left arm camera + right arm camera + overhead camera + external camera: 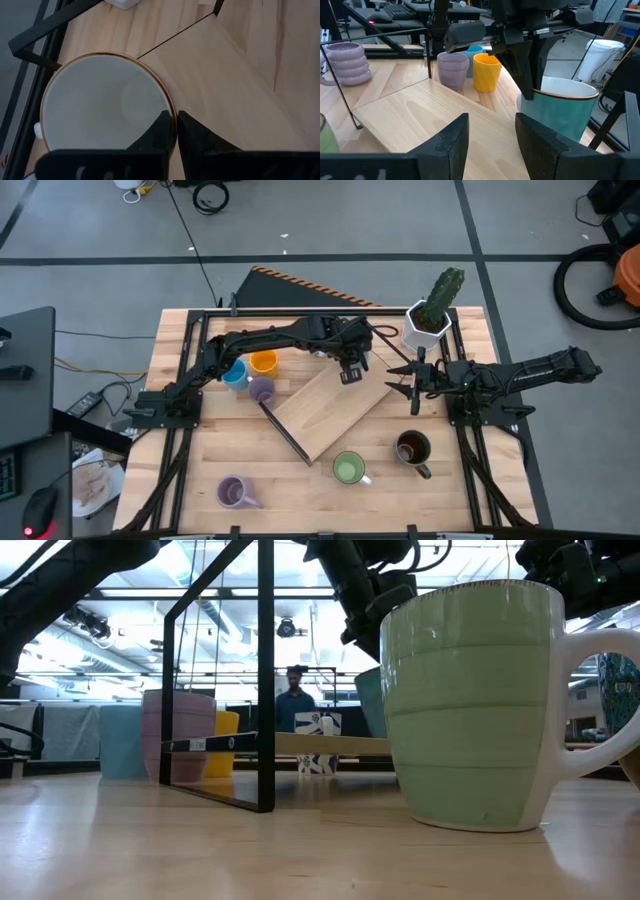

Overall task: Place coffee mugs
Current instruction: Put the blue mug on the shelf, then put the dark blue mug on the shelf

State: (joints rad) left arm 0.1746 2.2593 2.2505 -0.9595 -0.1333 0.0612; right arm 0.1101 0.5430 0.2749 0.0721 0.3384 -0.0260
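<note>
My left gripper (350,370) is over the far end of the slanted wooden board (325,408), shut on a teal mug (560,110) with a white inside (100,105). My right gripper (490,125) waits open and level just right of the board, touching nothing. Blue (235,376), orange (263,362) and lilac (261,389) mugs stand together on the table left of the board. A second lilac mug (233,493), a green mug (348,469) and a dark brown mug (412,448) stand upright near the front. My left gripper pinches the teal mug's rim (167,107), one finger inside the mug and one outside. The fingers (527,75) come down from above at a slant. The mug is upright; whether its base touches the board, I cannot tell.
A white pot with a cactus (432,320) stands at the far right corner. The board lies on a thin black frame (285,432) that sticks out toward the front. In the low view the green mug (480,700) fills the foreground. A person stands far behind the table.
</note>
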